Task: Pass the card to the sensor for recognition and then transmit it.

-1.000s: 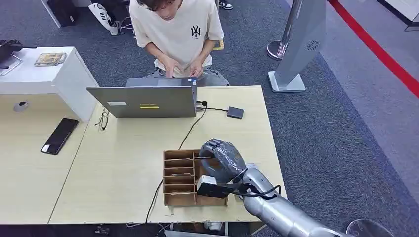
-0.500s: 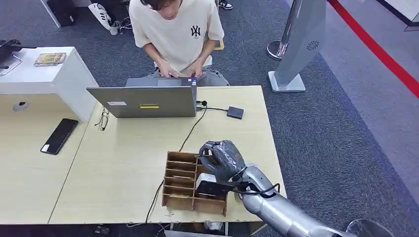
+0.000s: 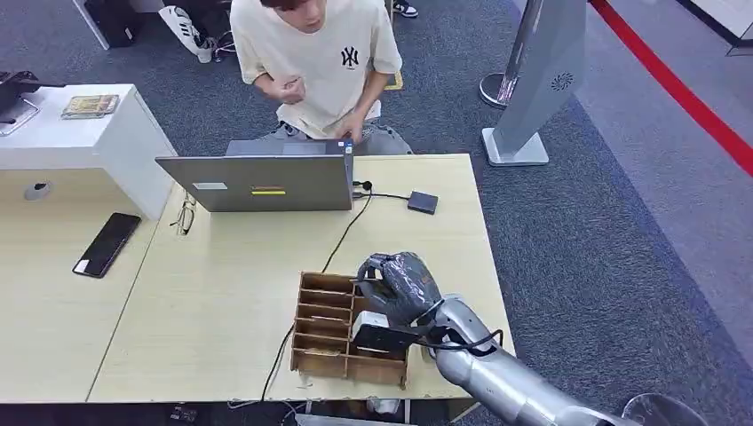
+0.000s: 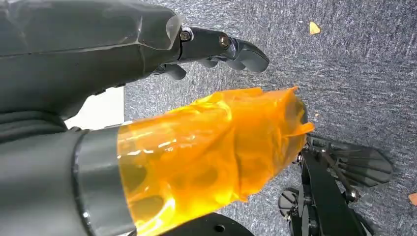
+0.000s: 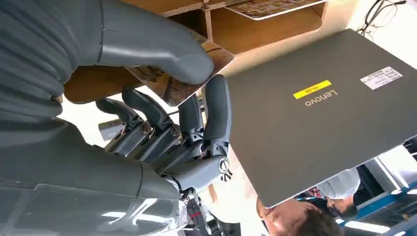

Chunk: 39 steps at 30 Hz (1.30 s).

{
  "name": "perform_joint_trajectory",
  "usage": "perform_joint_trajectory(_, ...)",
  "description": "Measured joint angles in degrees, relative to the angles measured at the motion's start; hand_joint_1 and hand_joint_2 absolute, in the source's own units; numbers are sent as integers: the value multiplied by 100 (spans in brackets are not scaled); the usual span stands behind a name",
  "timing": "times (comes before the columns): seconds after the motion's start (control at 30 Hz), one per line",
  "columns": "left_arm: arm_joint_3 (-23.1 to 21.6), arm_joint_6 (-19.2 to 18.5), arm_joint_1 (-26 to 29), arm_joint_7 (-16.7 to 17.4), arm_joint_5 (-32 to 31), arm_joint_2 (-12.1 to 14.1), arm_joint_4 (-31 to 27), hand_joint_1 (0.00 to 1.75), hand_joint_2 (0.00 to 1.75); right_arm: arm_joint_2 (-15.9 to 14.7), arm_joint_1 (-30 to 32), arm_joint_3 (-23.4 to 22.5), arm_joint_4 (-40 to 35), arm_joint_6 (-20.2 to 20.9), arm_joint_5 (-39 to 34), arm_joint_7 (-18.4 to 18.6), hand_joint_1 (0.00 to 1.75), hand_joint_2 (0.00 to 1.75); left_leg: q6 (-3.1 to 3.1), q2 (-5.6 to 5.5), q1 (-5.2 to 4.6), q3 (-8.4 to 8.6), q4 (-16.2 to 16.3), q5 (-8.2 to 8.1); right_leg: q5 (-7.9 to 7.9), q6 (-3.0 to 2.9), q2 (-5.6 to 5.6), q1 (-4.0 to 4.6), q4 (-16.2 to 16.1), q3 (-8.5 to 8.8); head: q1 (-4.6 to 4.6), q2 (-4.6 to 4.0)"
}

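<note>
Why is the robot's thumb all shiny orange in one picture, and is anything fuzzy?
In the left wrist view, glossy orange film wraps the left hand thumb and throws back bright glare. In the right wrist view, the right hand pinches a card, and the near thumb looks soft while the laptop label reads sharp. The head view is evenly lit.

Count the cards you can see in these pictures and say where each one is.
2. One card is pinched between the right hand's thumb and fingers, just outside the wooden rack. Another card lies in a rack slot. The hand may hide more.
</note>
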Motion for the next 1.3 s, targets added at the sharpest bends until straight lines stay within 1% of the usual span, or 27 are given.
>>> perform_joint_trajectory(0.43, 0, -4, 0, 0, 0, 0, 0, 0, 0, 0, 0, 0, 0, -4, -4, 15, 175, 175, 0, 0, 0, 0, 0, 0, 0, 0, 0, 0, 0, 0, 0, 0)
perform_joint_trajectory(0.57, 0, -4, 0, 0, 0, 0, 0, 0, 0, 0, 0, -2, -4, -7, -140, -17, 175, 175, 0, 0, 0, 0, 0, 0, 0, 0, 0, 0, 0, 0, 0, 0)
perform_joint_trajectory(0.7, 2, -2, 0, 0, 9, 0, 0, 0, 0, 0, 0, -44, -39, 15, -387, -83, 175, 175, 0, 0, 0, -1, 0, 0, 0, 0, 0, 0, 0, 0, 0, 0)
perform_joint_trajectory(0.93, 0, 7, -1, 0, 11, 0, 0, 0, 0, 22, -3, -271, -273, 234, -977, -341, 175, 175, 0, -1, 0, -1, 0, 0, 0, 0, 0, 0, 0, 0, 0, 0)
perform_joint_trajectory(1.3, 0, 15, -2, 0, 26, -2, 0, 0, 0, 72, -39, -542, -619, 474, -1537, -560, 175, 175, 0, -1, 0, -1, 0, 0, 0, 0, 0, 0, 0, 0, 0, 0)
